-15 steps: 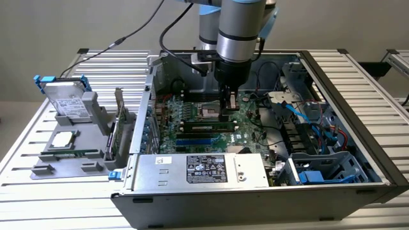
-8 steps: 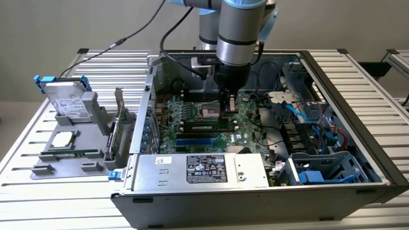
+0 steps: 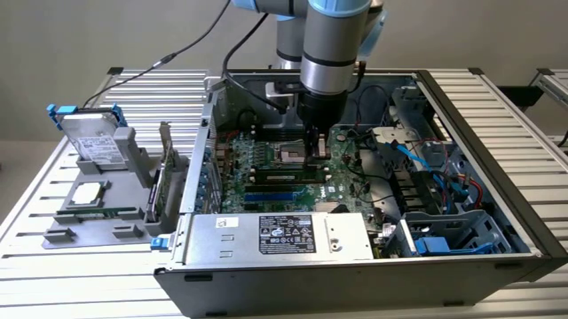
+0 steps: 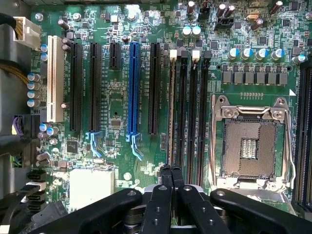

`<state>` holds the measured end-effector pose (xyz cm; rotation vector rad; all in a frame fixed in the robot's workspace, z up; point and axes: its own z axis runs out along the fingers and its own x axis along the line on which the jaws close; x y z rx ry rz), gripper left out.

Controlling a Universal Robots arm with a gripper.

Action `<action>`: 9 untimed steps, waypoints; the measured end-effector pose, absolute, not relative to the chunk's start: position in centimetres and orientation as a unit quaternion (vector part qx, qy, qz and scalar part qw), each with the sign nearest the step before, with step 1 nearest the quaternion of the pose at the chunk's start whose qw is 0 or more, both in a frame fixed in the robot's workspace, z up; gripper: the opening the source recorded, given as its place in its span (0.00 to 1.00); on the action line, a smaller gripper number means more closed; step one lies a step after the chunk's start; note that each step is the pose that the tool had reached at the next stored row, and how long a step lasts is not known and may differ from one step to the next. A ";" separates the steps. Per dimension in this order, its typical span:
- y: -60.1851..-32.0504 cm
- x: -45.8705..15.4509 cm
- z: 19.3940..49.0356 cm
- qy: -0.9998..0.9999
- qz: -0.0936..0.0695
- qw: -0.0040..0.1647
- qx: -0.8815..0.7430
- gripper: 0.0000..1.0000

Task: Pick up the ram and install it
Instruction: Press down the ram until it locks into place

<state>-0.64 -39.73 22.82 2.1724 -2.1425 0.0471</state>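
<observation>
Ram [image 3: 286,177] [image 4: 171,112]: stands on edge in one of the long black slots of the motherboard [image 3: 257,149], next to the open processor socket [image 4: 251,141]. From the wrist, shows as a thin strip running along that slot. Directly over one end of it, gripper [image 3: 313,158] [image 4: 171,178], clenched, both fingers pressed flat together. Cannot tell whether the tips touch the stick's top edge. Beside the filled slot, more black slots of the same kind; farther off, a blue slot [image 4: 136,87] and a white one [image 4: 52,78]. Around the motherboard, an open computer case [image 3: 497,133] lying on its side on the bench [image 3: 53,279], with a silver power supply [image 3: 284,236] along its near wall. At the exterior view's left of the case, a grey tray [image 3: 84,232] with a hard drive [image 3: 93,143], and an upright green card [image 3: 164,166] just beside it.
</observation>
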 end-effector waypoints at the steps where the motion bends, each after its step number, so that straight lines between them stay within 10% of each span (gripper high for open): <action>1: -39.7 -0.6 22.8 -0.702 0.015 0.045 0.711 0.10; 9: -39.7 -0.6 22.5 -0.702 0.015 0.045 0.711 0.10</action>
